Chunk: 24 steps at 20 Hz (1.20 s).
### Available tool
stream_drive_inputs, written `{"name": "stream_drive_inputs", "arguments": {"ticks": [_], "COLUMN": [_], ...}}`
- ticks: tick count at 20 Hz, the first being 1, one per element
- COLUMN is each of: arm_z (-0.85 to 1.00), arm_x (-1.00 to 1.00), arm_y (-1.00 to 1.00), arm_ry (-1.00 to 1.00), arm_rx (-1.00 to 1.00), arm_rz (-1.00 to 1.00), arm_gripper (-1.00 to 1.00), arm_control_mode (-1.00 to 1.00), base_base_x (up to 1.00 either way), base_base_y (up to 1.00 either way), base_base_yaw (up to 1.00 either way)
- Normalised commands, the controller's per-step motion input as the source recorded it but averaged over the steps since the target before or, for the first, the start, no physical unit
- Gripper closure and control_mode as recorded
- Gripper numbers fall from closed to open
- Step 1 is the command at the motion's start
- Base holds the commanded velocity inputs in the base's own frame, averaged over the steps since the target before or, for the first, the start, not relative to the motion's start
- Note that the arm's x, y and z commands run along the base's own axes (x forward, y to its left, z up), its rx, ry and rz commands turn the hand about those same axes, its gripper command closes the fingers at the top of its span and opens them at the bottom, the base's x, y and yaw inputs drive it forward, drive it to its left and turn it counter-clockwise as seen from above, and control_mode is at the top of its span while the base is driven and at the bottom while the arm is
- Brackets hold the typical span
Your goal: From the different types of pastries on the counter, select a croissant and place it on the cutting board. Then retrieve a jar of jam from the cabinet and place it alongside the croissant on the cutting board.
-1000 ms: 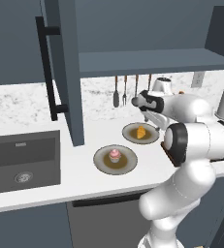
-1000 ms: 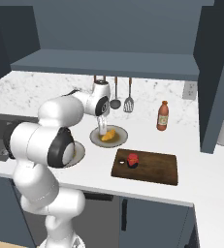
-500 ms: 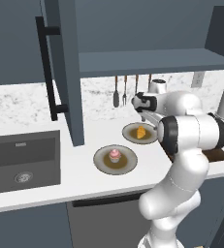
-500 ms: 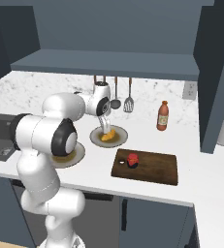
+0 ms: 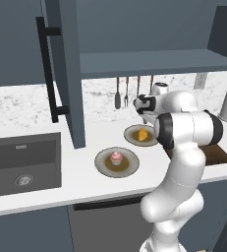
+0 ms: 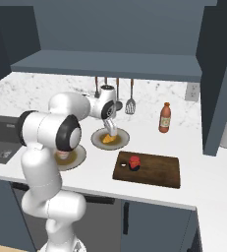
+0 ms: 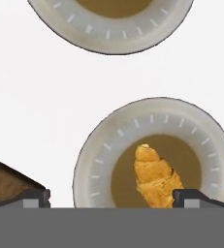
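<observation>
1. Gripper (image 6: pixel 111 132): I have it above the croissant's plate (image 7: pixel 91 160), jaws spread wide, nothing held. Over the last second the arm has swung its elbow round while the hand stayed over the plate.
2. Croissant (image 7: pixel 153 177): on its plate, over by my right fingertip; not yet grasped.
3. Cutting board (image 6: pixel 156 170): already carries the jar of jam (image 6: pixel 133 162); croissant's place is vacant.
4. Cupcake (image 5: pixel 116 157): on the neighbouring plate, untouched.
5. Judgement: descent and closing come next.
</observation>
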Motion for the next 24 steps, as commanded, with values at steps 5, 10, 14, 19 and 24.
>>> {"name": "stream_drive_inputs", "arguments": {"ticks": [5, 10, 14, 19, 24], "arm_z": [-0.13, -0.03, -0.05, -0.13, -0.15], "arm_x": [0.13, 0.29, 0.61, 0.50, 0.13], "arm_y": [0.00, 0.00, 0.00, 0.00, 0.00], "arm_ry": [0.00, 0.00, 0.00, 0.00, 0.00], "arm_rx": [0.00, -0.02, 0.00, 0.00, 0.00], "arm_rz": [-0.05, -0.05, -0.02, 0.00, 0.00], "arm_gripper": [-1.00, -1.00, -1.00, -1.00, -1.00], "arm_control_mode": [-1.00, -1.00, -1.00, -1.00, -1.00], "base_base_x": [0.00, 0.00, 0.00, 0.00, 0.00], "base_base_y": [0.00, 0.00, 0.00, 0.00, 0.00], "base_base_yaw": [0.00, 0.00, 0.00, 0.00, 0.00]}}
